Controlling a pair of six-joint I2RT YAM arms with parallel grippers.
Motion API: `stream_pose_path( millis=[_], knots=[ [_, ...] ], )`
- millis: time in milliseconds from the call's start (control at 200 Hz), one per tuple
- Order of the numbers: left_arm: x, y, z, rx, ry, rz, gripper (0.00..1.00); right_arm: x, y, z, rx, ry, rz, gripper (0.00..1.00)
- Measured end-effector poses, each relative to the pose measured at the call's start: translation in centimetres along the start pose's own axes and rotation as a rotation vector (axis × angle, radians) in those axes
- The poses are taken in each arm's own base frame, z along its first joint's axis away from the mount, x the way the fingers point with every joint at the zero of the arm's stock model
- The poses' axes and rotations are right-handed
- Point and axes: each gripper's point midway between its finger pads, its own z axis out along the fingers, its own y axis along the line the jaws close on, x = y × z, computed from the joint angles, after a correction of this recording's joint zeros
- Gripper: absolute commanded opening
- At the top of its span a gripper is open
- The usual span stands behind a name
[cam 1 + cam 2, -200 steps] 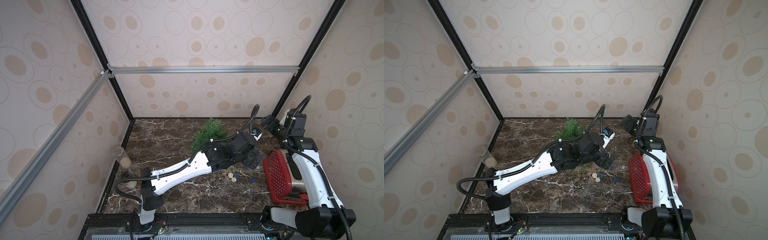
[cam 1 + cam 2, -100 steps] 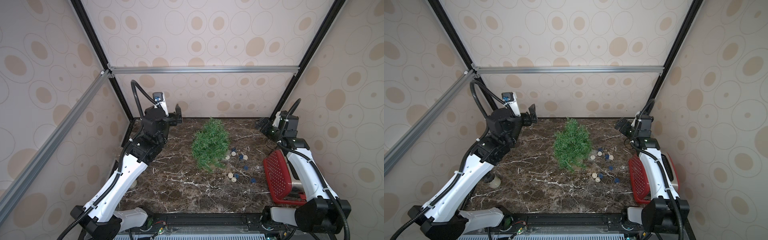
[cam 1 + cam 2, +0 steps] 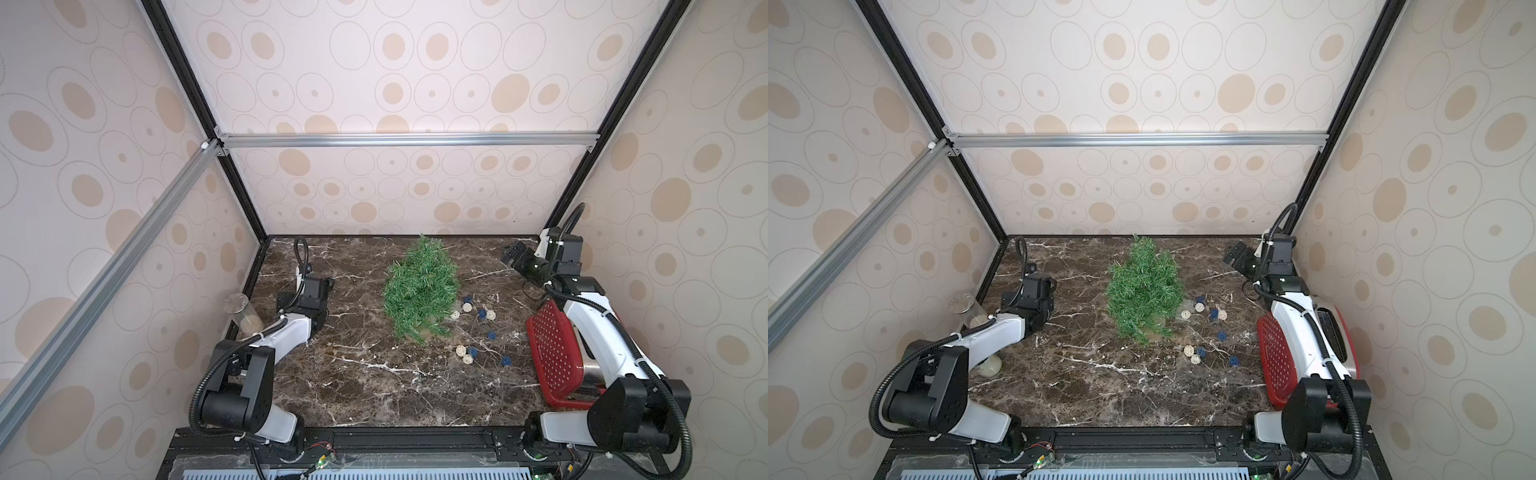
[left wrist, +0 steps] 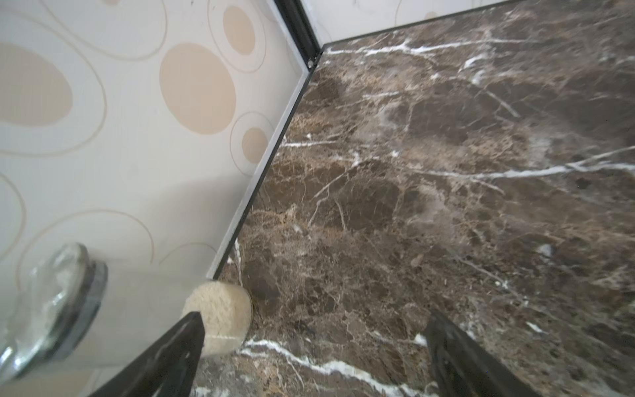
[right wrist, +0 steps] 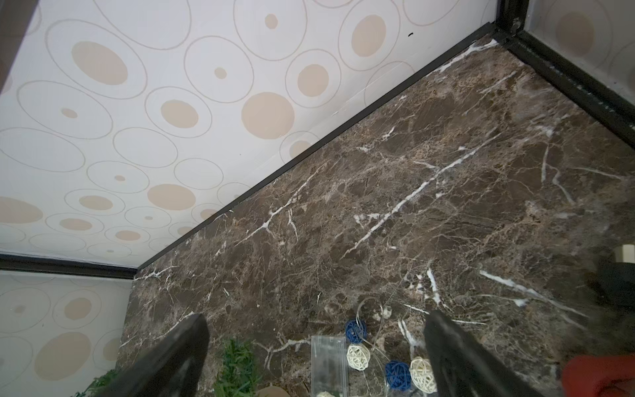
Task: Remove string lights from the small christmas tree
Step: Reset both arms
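Lights (image 3: 467, 307) lie on the tabletop (image 3: 374, 386) right of the tree (image 3: 419, 291), apparently free. Left fingers (image 4: 171, 354) and right fingers (image 5: 171, 354) are spread, empty: park arms clear.

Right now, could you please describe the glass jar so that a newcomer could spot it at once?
Find the dark marble table and follow its edge to the wall beside the left arm. There stands the glass jar: a clear, lidded cylinder with pale grains at the bottom, unlike the red basket across the table.
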Motion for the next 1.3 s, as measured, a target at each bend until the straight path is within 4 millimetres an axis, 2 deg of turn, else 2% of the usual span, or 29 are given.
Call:
stream_pose_path(
  millis=[135, 311, 476, 591, 686, 776, 871, 1077, 1247, 1302],
  knots=[
    [2.9, 0.6, 1.0, -0.007, -0.006, -0.023, 0.99, -0.3, -0.2, 0.0, 0.01, -0.014, -0.004, 1.0],
    [2.0, 1.6, 2.3, 0.037, -0.093, -0.138, 0.99, -0.4, -0.6, 0.3, 0.03, -0.021, -0.021, 1.0],
    [2.2, 1.6, 2.8, 0.093, -0.12, -0.181, 0.99, -0.6, -0.7, 0.6, 0.033, -0.048, -0.052, 1.0],
    [1.6, 1.2, 2.7, 0.133, -0.143, -0.195, 0.99, 0.1, -0.5, 1.0, 0.043, -0.05, -0.102, 0.99],
    [1.0, -0.1, 2.3, 0.213, -0.206, -0.199, 0.99, 1.0, 0.4, 1.3, 0.039, -0.054, -0.177, 1.0],
    [2.3, -0.9, 2.4, 0.246, -0.183, -0.178, 0.99, 2.2, 1.5, 1.2, 0.013, -0.066, -0.264, 0.99],
    [2.3, -1.0, 2.5, 0.255, -0.187, -0.183, 0.99, 3.7, 1.8, 0.6, -0.017, -0.085, -0.339, 1.0],
    [1.9, -1.1, 2.4, 0.267, -0.204, -0.19, 0.99, 6.6, -1.2, -0.8, 0.006, -0.166, -0.485, 1.0],
    [1.8, -1.1, 2.4, 0.27, -0.209, -0.191, 0.99, 9.6, -3.3, 0.1, 0.066, -0.158, -0.633, 0.99],
    [1.8, -1.1, 2.4, 0.27, -0.208, -0.191, 0.99, 10.6, -4.6, 0.7, 0.093, -0.159, -0.653, 0.99]
  ],
)
